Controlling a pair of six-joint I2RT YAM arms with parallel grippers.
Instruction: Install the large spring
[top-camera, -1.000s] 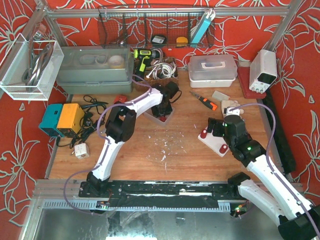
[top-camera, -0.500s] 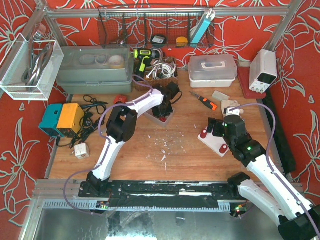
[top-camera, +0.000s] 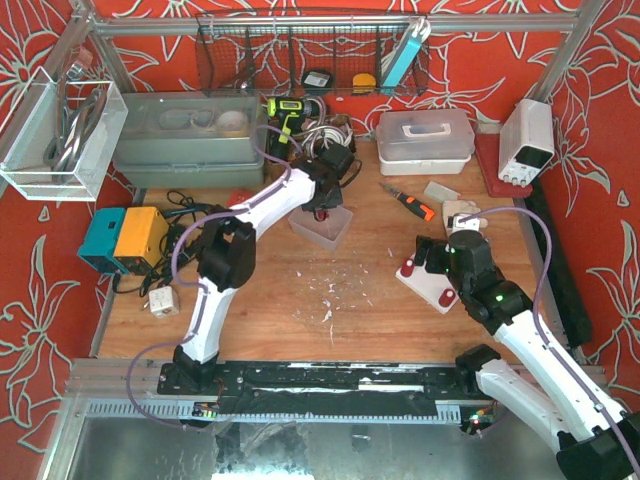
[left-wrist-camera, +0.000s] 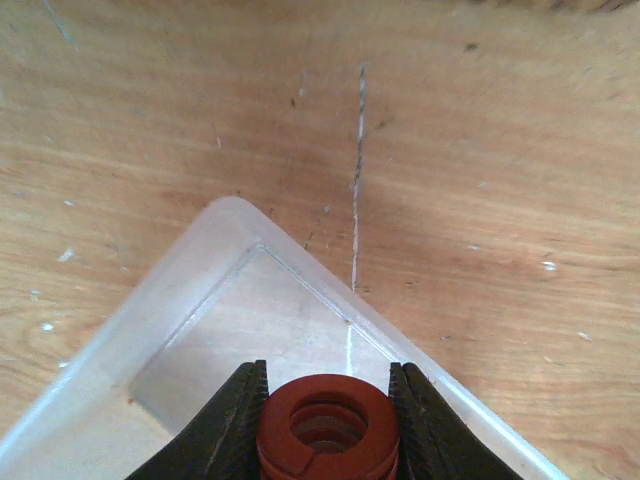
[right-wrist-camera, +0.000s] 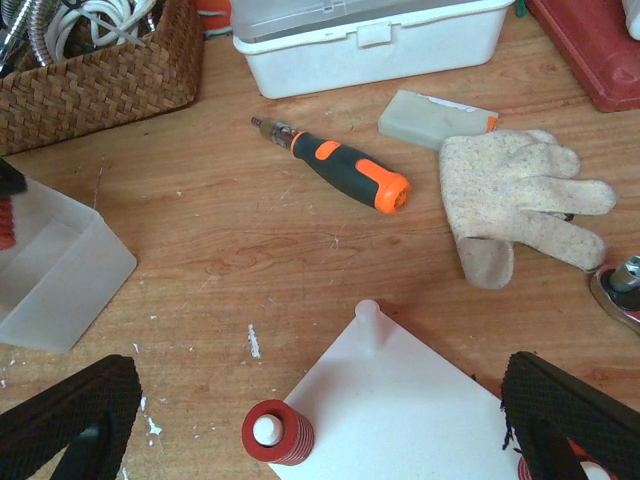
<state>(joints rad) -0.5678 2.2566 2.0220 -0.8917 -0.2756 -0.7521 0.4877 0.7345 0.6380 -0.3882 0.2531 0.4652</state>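
My left gripper (left-wrist-camera: 328, 378) is shut on a large red spring (left-wrist-camera: 328, 430), holding it by its sides above a clear plastic tray (left-wrist-camera: 190, 300). In the top view the left gripper (top-camera: 325, 193) hangs over the back of that tray (top-camera: 322, 230). My right gripper (right-wrist-camera: 320, 400) is open wide over a white plate (right-wrist-camera: 410, 410). The plate carries red springs on two pegs (right-wrist-camera: 277, 432) and a bare white peg (right-wrist-camera: 367, 312) at its far corner. The plate (top-camera: 428, 285) lies at centre right in the top view, under the right gripper (top-camera: 440, 258).
An orange-and-black screwdriver (right-wrist-camera: 340, 170), a grey block (right-wrist-camera: 435, 112) and a work glove (right-wrist-camera: 515, 200) lie behind the plate. A white lidded box (right-wrist-camera: 370, 35) and a wicker basket (right-wrist-camera: 90, 80) stand further back. White crumbs dot the wood (top-camera: 328, 295).
My left gripper has lifted out of the clear tray and moved back, with the red spring in it. The right arm has not moved.
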